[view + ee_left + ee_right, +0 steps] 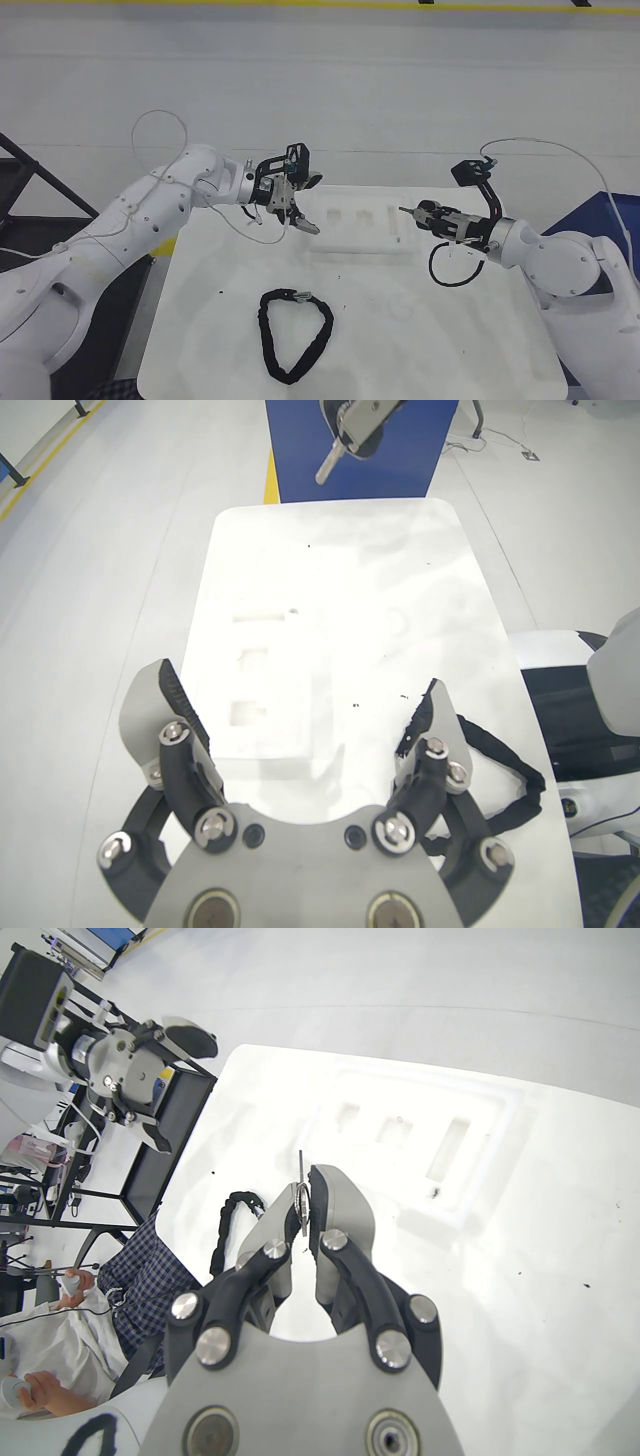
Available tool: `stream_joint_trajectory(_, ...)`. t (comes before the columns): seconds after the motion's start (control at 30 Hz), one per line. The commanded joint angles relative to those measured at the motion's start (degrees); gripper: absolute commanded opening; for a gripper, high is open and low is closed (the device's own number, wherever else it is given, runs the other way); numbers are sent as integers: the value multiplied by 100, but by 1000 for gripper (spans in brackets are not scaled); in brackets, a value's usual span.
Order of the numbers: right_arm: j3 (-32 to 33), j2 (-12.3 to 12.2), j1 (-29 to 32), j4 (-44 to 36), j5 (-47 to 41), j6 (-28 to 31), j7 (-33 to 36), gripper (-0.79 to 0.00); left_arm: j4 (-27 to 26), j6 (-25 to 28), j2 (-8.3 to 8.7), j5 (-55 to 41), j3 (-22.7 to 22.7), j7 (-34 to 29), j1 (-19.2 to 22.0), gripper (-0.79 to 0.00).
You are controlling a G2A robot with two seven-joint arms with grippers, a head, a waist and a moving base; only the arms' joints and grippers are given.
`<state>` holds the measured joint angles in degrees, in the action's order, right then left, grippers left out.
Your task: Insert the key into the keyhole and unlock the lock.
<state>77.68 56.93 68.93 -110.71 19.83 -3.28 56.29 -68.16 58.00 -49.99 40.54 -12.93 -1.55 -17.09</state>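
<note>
Top view shows a white table (450,340) with rounded corners. A white foam tray (370,240) lies across its far half, with several rectangular recesses cut into its upper face. On the near part of the table, on the left arm's side, lies the lock (266,335). It is a chain in a black fabric sleeve, bent into a closed loop, with its metal body at the far end of the loop. It lies flat, apart from the tray and touched by neither arm.

The left gripper (308,203) hangs over the table's far half, just beside the tray's left end. In the left wrist view its jaws are spread wide with nothing between the ribbed pads (187,705).

The right gripper (412,211) hovers above the tray's right end, pointing toward the left one. In the right wrist view its jaws (305,1178) are clamped on the head of the key (302,1198).

The key's thin blade sticks out past the fingertips. In the left wrist view the blade slants downward. It is held in the air, well apart from the lock.
</note>
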Motion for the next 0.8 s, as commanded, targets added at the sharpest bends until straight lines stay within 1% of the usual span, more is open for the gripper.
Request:
stream_joint_trajectory(0.0, 0, 0, 0, 0, 0, 0, 0, -785, 63, 0, -12, 339, 70, 221, -84, 0)
stream_joint_trajectory(0.13, 0, 0, 0, 0, 0, 0, 0, -785, 97, 0, -42, 839, 319, 567, -172, 0)
stream_joint_trajectory(0.3, 0, 0, 0, 0, 0, 0, 0, -785, 99, 0, -80, 1200, 319, 340, -440, 0)
stream_joint_trajectory(0.43, 0, 0, 0, 0, 0, 0, 0, -785, 85, 0, -114, 1198, 319, -356, -630, 0)
stream_joint_trajectory(0.53, 0, 0, 0, 0, 0, 0, 0, -785, 3, 0, -149, 911, 319, -942, -739, 0)
stream_joint_trajectory(0.67, 0, 0, 0, 0, 0, 0, 0, -785, -188, 0, -181, 423, 319, -1764, -761, 0)
stream_joint_trajectory(0.7, 0, 0, 0, 0, 0, 0, 0, -785, -243, 0, -184, 305, 319, -1881, -777, 0)
stream_joint_trajectory(0.77, 0, 0, 0, 0, 0, 0, 0, -785, -243, 0, -184, 305, 319, -1881, -777, 0)
